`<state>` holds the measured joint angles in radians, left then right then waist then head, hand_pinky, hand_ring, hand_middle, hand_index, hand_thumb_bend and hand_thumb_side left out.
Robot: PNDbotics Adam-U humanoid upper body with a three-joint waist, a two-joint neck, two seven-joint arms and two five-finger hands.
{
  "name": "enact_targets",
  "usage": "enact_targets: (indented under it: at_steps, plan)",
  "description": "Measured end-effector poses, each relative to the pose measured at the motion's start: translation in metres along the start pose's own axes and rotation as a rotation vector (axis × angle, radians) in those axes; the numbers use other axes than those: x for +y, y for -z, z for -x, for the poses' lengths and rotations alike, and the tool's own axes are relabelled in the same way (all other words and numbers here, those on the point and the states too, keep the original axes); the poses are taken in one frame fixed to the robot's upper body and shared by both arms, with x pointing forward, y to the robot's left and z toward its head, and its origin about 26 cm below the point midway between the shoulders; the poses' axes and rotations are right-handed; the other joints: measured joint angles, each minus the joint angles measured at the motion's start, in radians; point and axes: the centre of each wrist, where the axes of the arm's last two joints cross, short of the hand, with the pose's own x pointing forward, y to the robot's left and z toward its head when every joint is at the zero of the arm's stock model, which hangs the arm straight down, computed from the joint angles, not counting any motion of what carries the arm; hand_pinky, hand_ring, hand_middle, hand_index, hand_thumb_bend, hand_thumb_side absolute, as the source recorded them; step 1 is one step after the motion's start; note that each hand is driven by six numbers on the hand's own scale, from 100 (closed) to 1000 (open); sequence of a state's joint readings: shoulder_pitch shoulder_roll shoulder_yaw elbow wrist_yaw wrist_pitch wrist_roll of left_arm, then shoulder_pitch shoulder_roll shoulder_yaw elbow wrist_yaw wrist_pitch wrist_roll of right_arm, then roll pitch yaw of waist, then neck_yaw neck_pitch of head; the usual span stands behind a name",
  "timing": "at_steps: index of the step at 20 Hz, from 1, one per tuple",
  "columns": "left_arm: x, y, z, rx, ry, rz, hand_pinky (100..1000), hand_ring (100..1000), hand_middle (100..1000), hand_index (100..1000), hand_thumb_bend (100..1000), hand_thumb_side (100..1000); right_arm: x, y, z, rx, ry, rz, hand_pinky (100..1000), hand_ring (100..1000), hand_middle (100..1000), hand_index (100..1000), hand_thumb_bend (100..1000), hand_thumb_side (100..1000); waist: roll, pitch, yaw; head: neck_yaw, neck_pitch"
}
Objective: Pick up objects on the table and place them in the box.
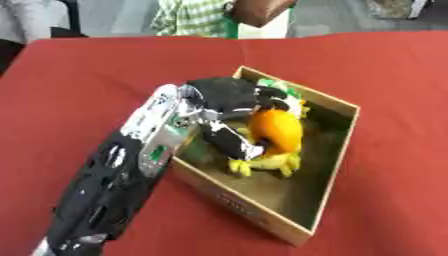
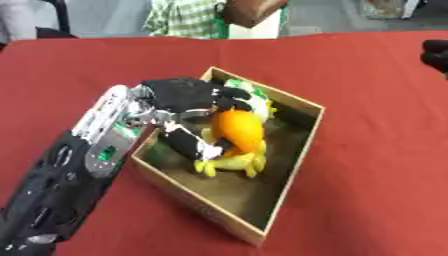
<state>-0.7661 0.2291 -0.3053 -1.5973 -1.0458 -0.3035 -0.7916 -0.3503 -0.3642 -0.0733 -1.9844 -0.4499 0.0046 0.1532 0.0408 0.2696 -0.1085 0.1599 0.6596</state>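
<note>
The cardboard box (image 1: 337,150) sits askew on the red table (image 1: 79,80), and everything here happens inside it. The left hand (image 1: 223,100) reaches in over the box's left wall, fingers and thumb curled round an orange object (image 1: 276,130), which it holds above the box floor near the middle. Directly under the orange object a yellow thing (image 1: 262,164) with stubby lobes lies on the box floor. Behind the hand, against the box's far wall, something green and white (image 2: 249,95) shows. Well to the right of the box, at the view's edge, a dark bit of the right hand (image 2: 435,55) appears; I cannot tell how its fingers stand
</note>
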Motion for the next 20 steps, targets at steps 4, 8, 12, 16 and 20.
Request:
enact_targets:
  at_steps: [4,8,12,16,20]
  plan:
    - [0.0,0.0,0.0,0.019,0.022,0.007,841,965,1000,1000,395,1000,0.0,-0.001,0.001,0.004,0.001,0.002,873,789,533,909,100,631,-0.001,-0.003,0.0,0.0,0.0]
    - [0.002,-0.002,0.001,0.025,0.019,-0.016,837,962,1000,1000,270,1000,0.0,-0.002,0.001,0.005,0.001,0.005,873,789,534,909,100,631,-0.003,-0.006,0.0,-0.001,0.0]
    - [0.014,-0.015,0.004,0.041,-0.02,-0.126,826,951,1000,1000,129,1000,0.0,-0.002,0.001,0.002,0.001,0.008,872,788,534,908,100,633,-0.008,-0.007,0.005,-0.005,0.0]
    - [0.032,-0.04,0.008,0.078,-0.081,-0.302,749,860,910,1000,100,963,-0.002,-0.003,0.001,-0.003,-0.001,0.02,870,788,535,908,100,633,-0.016,-0.014,0.026,-0.024,0.0]
    - [0.028,-0.069,0.014,0.143,-0.178,-0.443,712,833,866,966,100,935,-0.004,-0.005,0.001,-0.004,-0.003,0.047,868,787,535,907,100,635,-0.029,-0.02,0.056,-0.059,0.007]
